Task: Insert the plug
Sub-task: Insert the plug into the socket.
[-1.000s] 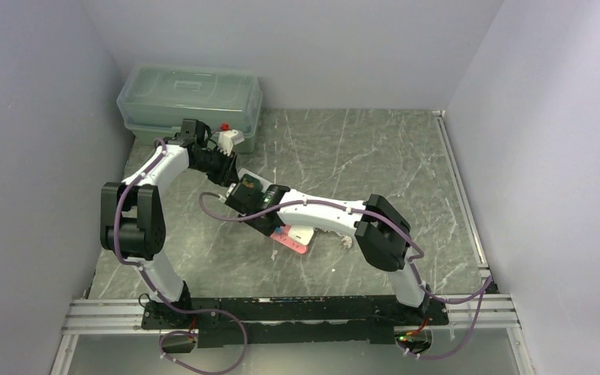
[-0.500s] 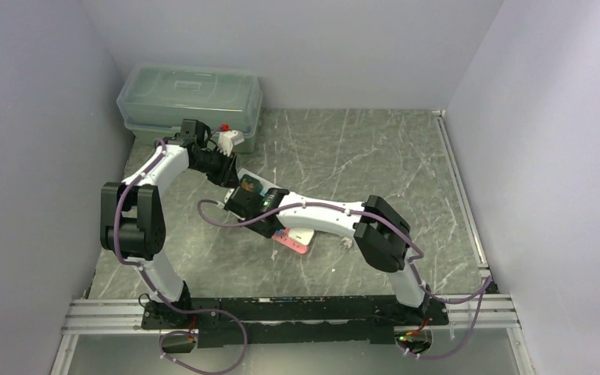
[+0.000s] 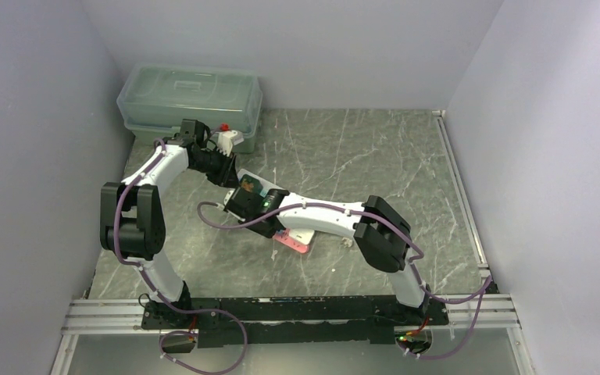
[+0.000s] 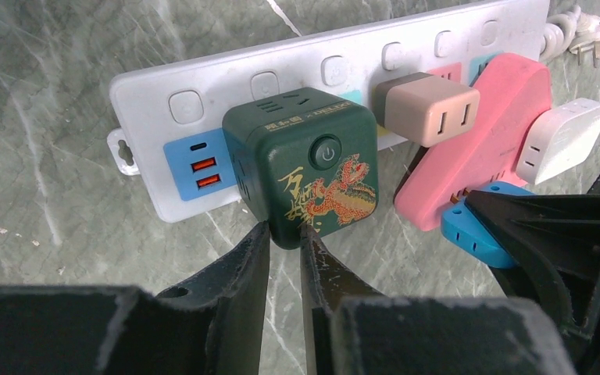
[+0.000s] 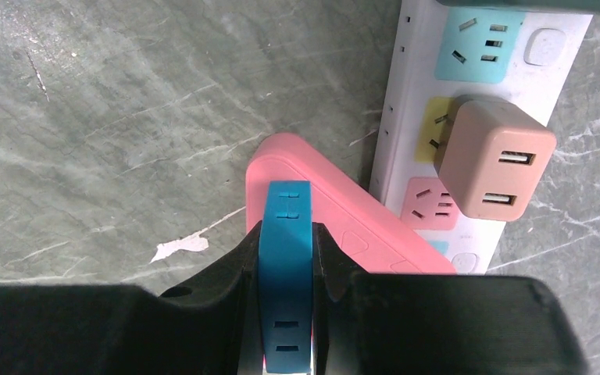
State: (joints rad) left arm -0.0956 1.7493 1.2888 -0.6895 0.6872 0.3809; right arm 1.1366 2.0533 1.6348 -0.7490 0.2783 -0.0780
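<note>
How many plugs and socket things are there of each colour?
Green: 1, dark green cube adapter with dragon picture
Beige: 1, beige square USB charger
Pink: 1, flat pink socket block
Blue: 1, flat blue plug held in right gripper
White: 2, long white power strip and small white charger
Total: 6
</note>
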